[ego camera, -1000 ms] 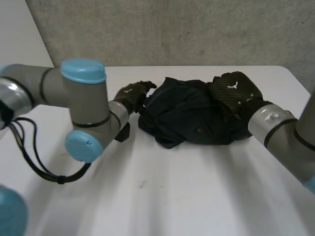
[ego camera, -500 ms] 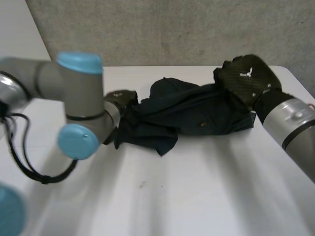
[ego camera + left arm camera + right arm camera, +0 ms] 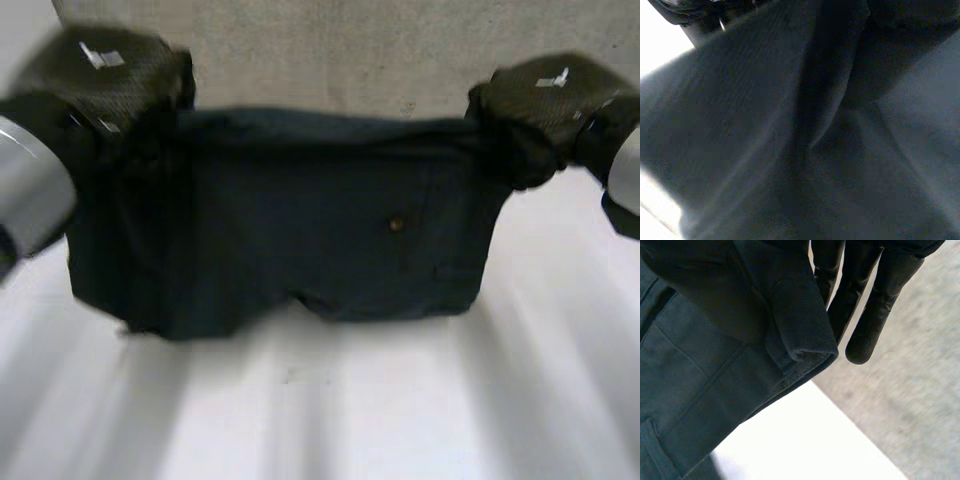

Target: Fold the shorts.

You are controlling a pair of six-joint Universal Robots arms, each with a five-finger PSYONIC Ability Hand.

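Head view: I see the shorts [image 3: 300, 230] hanging spread flat between the two hands, waist down the side at the right hand, in front of a grey, rough wall [image 3: 330, 50]. The left hand [image 3: 100, 75] is closed over one top corner, with cloth bunched beneath it and hanging from it. The right hand [image 3: 545, 100] is closed over the opposite top corner in the same manner. The top edge runs nearly straight from hand to hand. A small button [image 3: 397, 225] shows on the half nearer the right hand. Below the hands lies the white table [image 3: 350, 410], plain and smooth. I cannot tell whether the lower edge touches it.

Left wrist view: dark cloth falls away beneath the palm in long folds, with a sliver of table past its edge. The grip itself is hidden here.

Right wrist view: the waistband [image 3: 805, 347] corner is pinched in the hand, rolled over close under the palm. Beside it, some fingers [image 3: 875, 305] reach out straight and free of the cloth. Beyond the fingertips are the table's edge and a grey speckled surface.
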